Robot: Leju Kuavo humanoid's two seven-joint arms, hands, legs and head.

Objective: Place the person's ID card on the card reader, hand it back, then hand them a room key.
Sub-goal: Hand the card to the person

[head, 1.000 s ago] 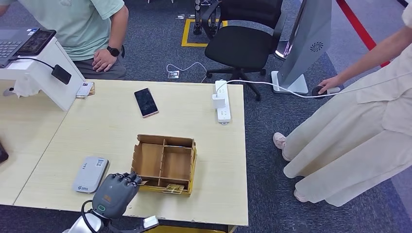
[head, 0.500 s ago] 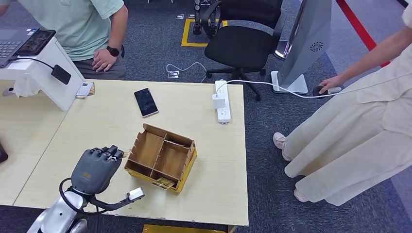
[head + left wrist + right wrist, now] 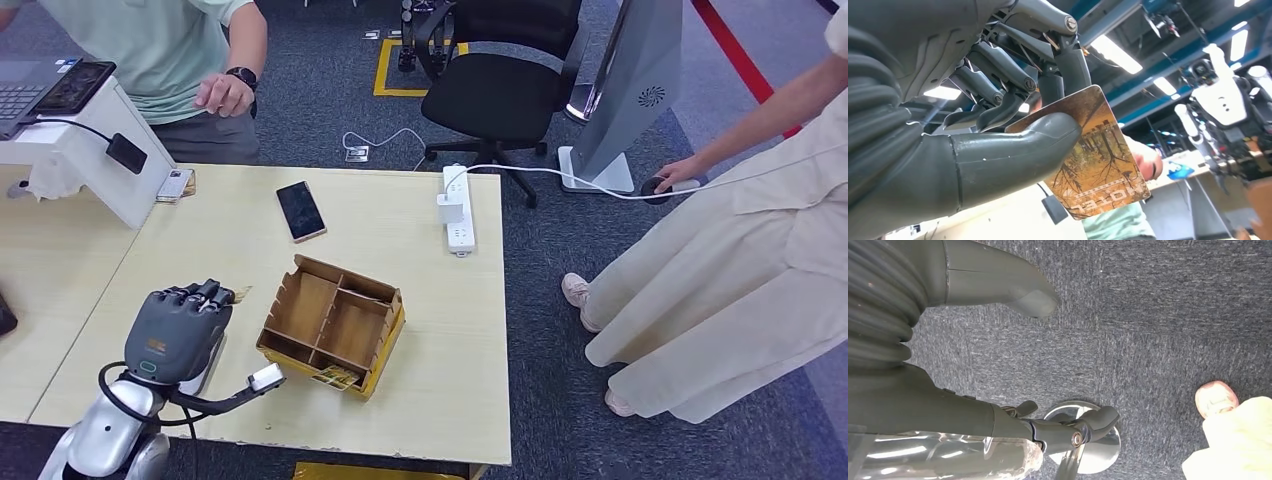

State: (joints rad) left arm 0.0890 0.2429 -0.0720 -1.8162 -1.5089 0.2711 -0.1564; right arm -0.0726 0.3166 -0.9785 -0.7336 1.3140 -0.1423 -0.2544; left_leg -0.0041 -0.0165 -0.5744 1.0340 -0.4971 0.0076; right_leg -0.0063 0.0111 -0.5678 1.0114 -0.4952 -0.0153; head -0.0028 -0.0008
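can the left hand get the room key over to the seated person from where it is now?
Probably yes. The left hand already pinches the room key, and bare table lies between it and the person's raised hand. Whether the arm spans that gap is uncertain.

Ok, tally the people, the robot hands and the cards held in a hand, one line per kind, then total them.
People: 2, seated person, standing person
Robot hands: 2, left hand, right hand
Held cards: 1, hotel card in the left hand
Total: 5
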